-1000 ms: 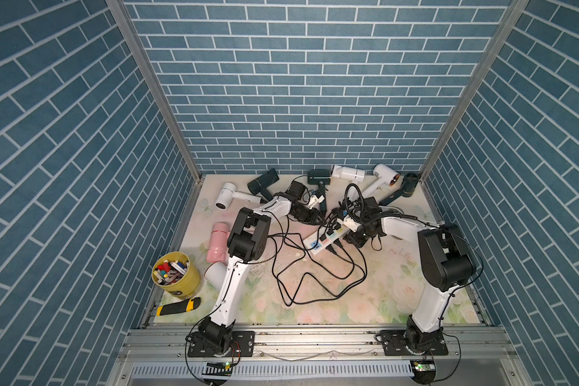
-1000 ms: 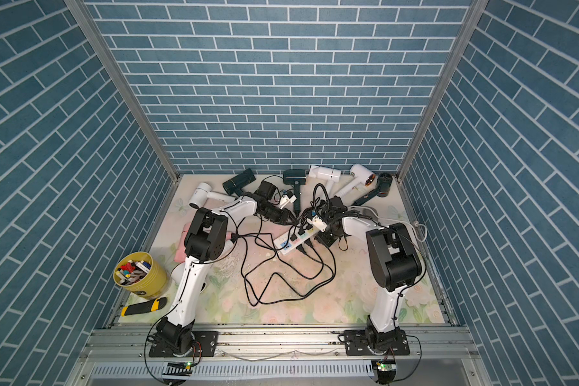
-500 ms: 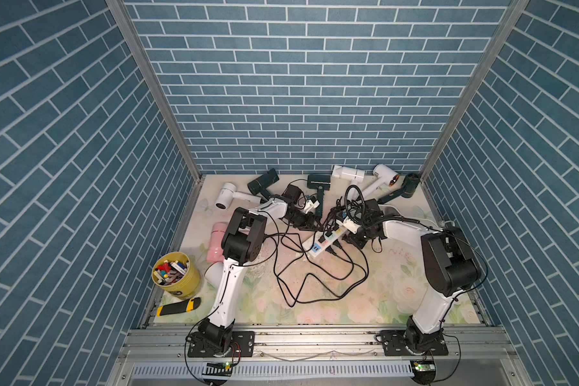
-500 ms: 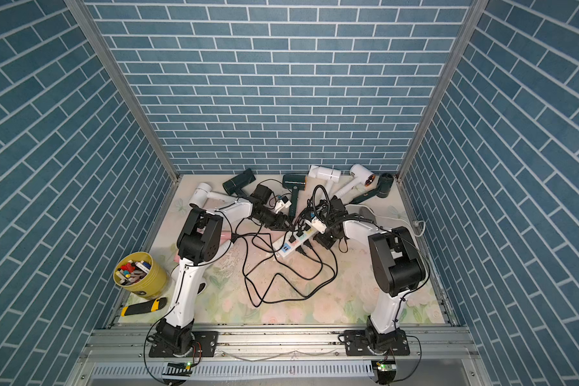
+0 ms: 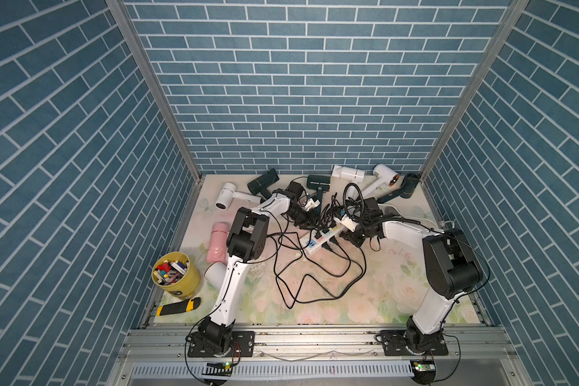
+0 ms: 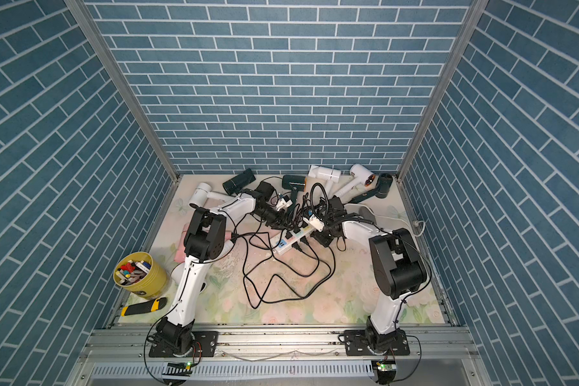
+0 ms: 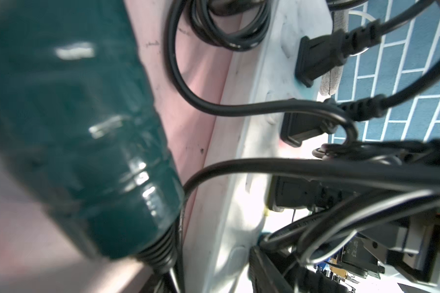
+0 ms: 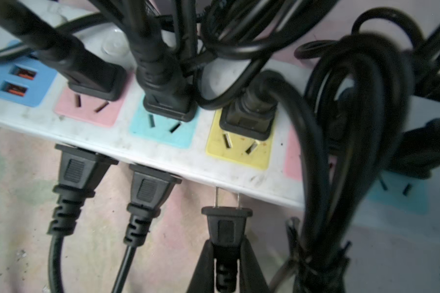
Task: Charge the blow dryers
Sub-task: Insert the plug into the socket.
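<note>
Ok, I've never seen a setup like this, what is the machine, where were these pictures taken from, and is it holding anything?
One robot: a left arm and a right arm, bolted to a rail. Two pictures look down from overhead, nearly identical; two come from wrist cameras. On the floral table: white, green and pink blow dryers, tangled cords, a power strip, a yellow cup, a utility knife. The right gripper is shut on a black plug, prongs not fully into the strip's side. Whether the left gripper holds anything, I can't tell.
</note>
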Available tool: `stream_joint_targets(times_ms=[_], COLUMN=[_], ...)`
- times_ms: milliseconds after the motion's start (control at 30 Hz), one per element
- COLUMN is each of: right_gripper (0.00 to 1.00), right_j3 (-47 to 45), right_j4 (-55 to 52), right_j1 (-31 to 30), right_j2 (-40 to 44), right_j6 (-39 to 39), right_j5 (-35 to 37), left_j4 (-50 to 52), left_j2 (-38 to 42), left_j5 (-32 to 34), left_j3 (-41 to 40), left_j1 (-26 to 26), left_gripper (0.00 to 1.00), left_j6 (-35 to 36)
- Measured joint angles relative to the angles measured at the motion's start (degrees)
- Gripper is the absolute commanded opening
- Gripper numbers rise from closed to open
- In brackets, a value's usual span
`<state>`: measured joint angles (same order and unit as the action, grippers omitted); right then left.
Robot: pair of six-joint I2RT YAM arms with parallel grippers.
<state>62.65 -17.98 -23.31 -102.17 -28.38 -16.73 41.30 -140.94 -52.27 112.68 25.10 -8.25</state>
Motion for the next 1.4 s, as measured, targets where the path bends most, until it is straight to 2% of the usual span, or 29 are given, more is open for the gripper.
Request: stream_joint_targets(times_ms=[167, 600, 1067, 1400], right_gripper=[0.00, 0.00, 0.00, 0.00], right_j3=[0.6, 6.0, 12.7, 13.0], right_j4=[-0.6, -5.6, -11.7, -12.2], right_j1=[0.0, 0.0, 0.5, 0.7], right_j2=[-1.7, -4.9, -10.4, -10.4], right_j6=[1.1, 6.1, 6.1, 6.1], right_j5=[0.4, 2.5, 0.4, -0.1], left_j4=[0.7, 6.1, 6.4, 6.4], left_j2=[-0.1, -4.8, -5.3, -5.4], left_j5=[0.1, 0.8, 1.0, 1.1], left_j3=[0.6, 9.3, 10.2, 10.3], left_j1=[0.0, 0.7, 0.8, 0.8], left_gripper=[0.54, 0.49, 0.47, 0.46], left_j6=[0.8, 5.0, 7.7, 9.0])
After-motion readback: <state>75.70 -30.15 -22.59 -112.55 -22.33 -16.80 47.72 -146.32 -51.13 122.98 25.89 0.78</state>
